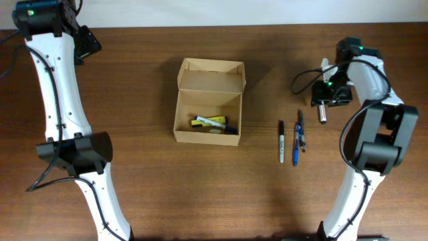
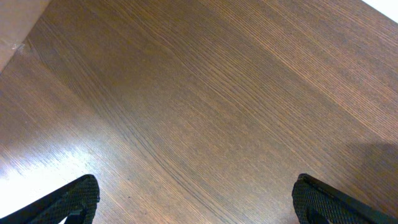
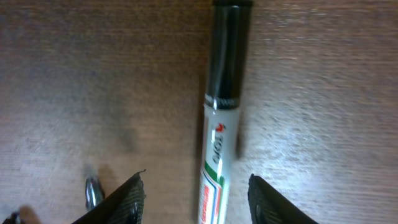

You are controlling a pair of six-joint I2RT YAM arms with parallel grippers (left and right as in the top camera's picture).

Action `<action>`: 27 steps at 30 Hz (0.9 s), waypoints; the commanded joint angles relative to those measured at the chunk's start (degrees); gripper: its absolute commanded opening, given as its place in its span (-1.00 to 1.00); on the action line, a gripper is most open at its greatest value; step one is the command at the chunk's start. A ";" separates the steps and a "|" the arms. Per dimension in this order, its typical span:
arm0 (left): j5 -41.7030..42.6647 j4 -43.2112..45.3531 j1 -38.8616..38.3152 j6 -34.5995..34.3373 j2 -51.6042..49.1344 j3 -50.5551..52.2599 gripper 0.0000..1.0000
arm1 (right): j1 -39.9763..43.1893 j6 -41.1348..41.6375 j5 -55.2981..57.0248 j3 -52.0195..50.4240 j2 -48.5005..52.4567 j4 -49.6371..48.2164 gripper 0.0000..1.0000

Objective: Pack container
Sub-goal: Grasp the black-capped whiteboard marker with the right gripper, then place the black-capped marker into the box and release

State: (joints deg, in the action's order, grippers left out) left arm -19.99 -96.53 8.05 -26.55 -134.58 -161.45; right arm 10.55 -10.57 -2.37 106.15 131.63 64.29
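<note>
The container (image 1: 207,82), a plain brown unmarked cardboard box, is recorded near the centre of the worktop (image 1: 147,80). Its hinged flap lid is stood open at the far side, and a yellow-and-black marker and a blue-capped white one are seen lying inside by the near wall. The right fingers (image 3: 121,202) are held apart, one each side of a black-capped white marker (image 3: 219,143) lying well right of the container, with a few pens (image 1: 294,140) laid nearby; the left fingers (image 2: 71,202) are likewise held apart above the wood.
</note>
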 commanded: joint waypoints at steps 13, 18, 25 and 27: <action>-0.61 -0.13 0.26 0.52 1.09 0.28 1.00 | -0.04 2.51 2.27 -0.11 4.48 -0.70 -0.93; -0.61 -0.13 0.26 0.52 1.09 0.28 1.00 | -0.07 0.87 -7.30 3.78 2.69 1.49 -0.92; -0.61 -0.15 0.26 0.52 1.09 0.28 1.00 | -2.21 -3.96 -17.86 22.77 -2.91 11.56 -0.92; -0.61 -0.13 0.26 0.52 1.09 0.28 0.99 | -4.28 -6.58 -18.64 30.05 -4.35 15.61 -0.92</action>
State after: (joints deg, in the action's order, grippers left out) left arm -19.99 -96.51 8.05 -26.55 -134.58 -161.45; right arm 9.52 -12.45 -15.03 126.58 133.40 76.66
